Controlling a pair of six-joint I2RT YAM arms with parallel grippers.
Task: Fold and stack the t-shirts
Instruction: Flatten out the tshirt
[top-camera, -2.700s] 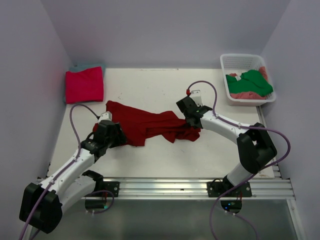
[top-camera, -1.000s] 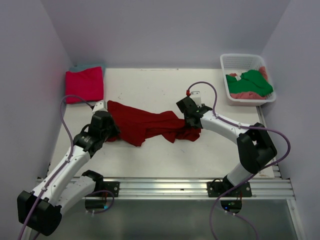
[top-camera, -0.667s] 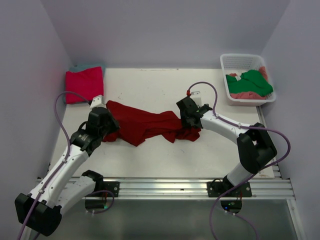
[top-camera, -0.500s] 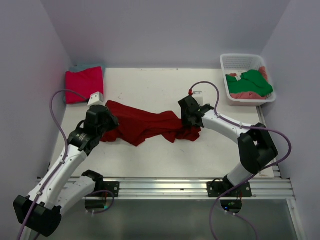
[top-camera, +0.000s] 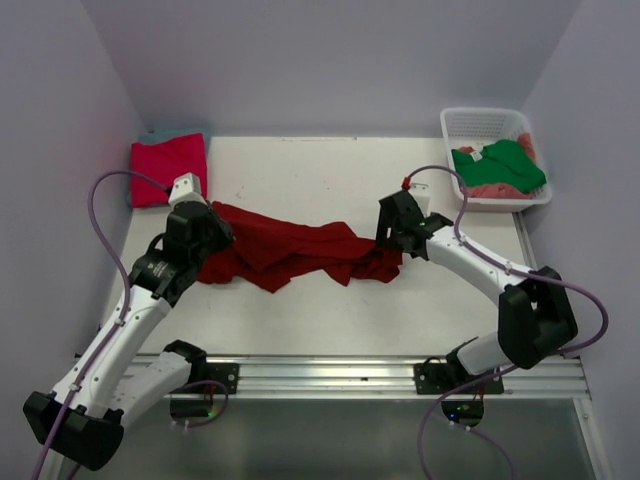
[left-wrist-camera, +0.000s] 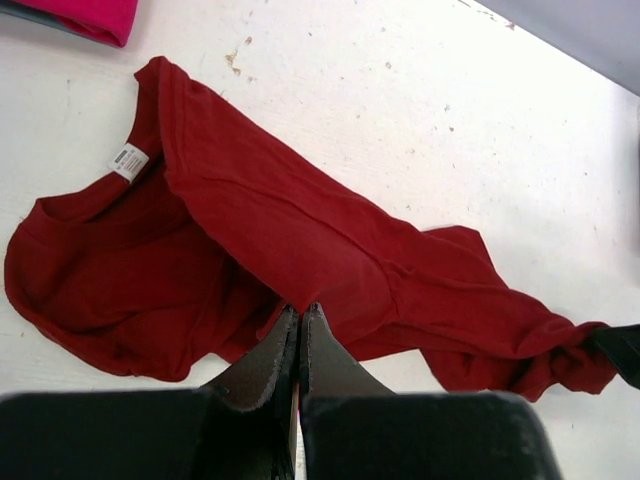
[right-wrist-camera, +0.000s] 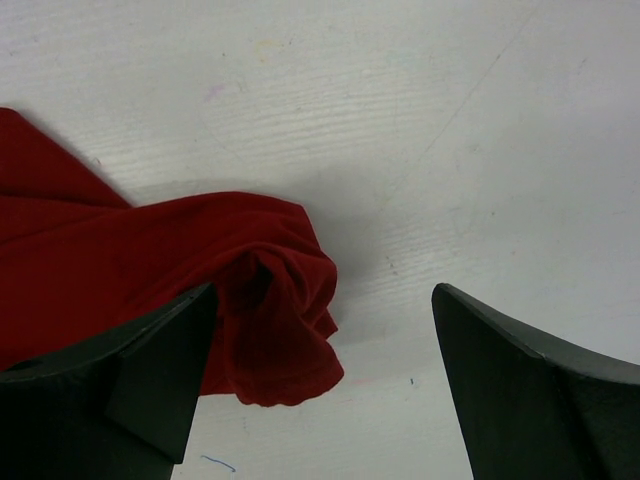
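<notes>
A dark red t-shirt (top-camera: 290, 250) lies crumpled and stretched out across the middle of the table. My left gripper (top-camera: 205, 237) is at its left end, shut on a fold of the dark red t-shirt (left-wrist-camera: 300, 220); its fingertips (left-wrist-camera: 299, 308) pinch the cloth. At the shirt's right end my right gripper (top-camera: 390, 240) stands open just above the table. The bunched end of the shirt (right-wrist-camera: 270, 290) lies loose between the right gripper's (right-wrist-camera: 322, 292) fingers, nearer the left one. A folded magenta-pink t-shirt (top-camera: 168, 168) rests on a teal one (top-camera: 160, 134) at the back left.
A white lattice basket (top-camera: 480, 118) stands at the back right, holding a green t-shirt (top-camera: 505, 165) and a salmon-pink one (top-camera: 485, 190). Purple walls close in the table on three sides. A metal rail (top-camera: 380, 375) runs along the near edge.
My right gripper opened, let go of the shirt's right end and moved right. My left arm rose, its gripper now shut on the shirt's left end.
</notes>
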